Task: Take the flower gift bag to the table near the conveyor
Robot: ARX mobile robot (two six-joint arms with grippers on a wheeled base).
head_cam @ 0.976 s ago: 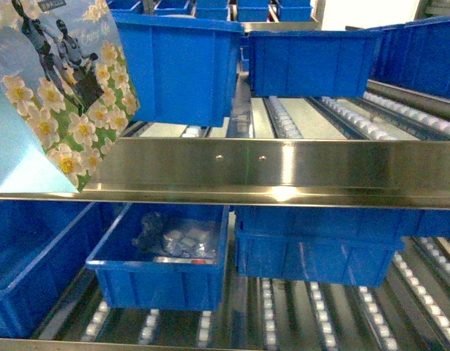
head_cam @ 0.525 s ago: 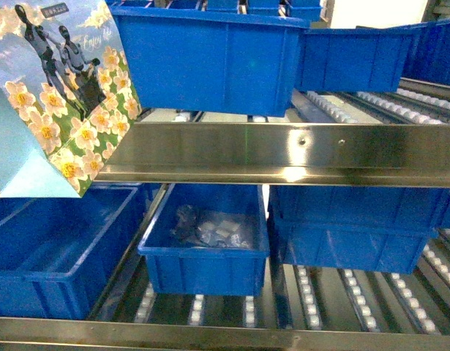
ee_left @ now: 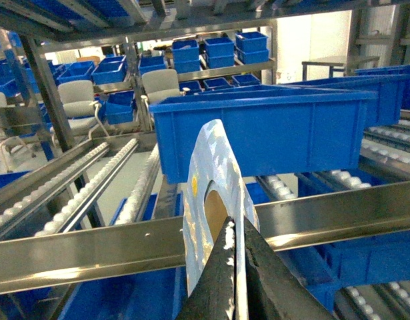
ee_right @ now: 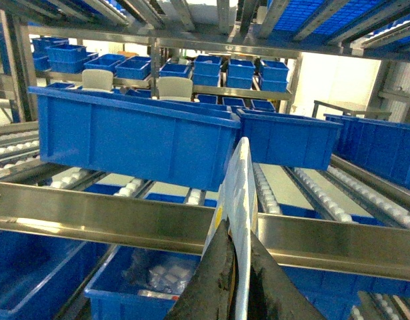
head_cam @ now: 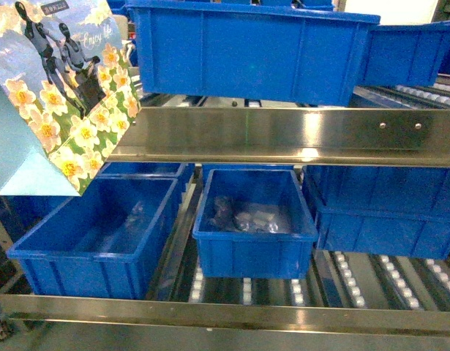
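We hold the flower gift bag (head_cam: 53, 95) at upper left; the left gripper (ee_left: 235, 243) and right gripper (ee_right: 237, 250) each clamp its thin edge. Behind, the conveyor (head_cam: 283, 135) carries blue bins (head_cam: 254, 47).

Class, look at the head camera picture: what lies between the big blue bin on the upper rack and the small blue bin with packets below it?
In the head view, a shiny steel rail runs between the upper bin and the small bin.
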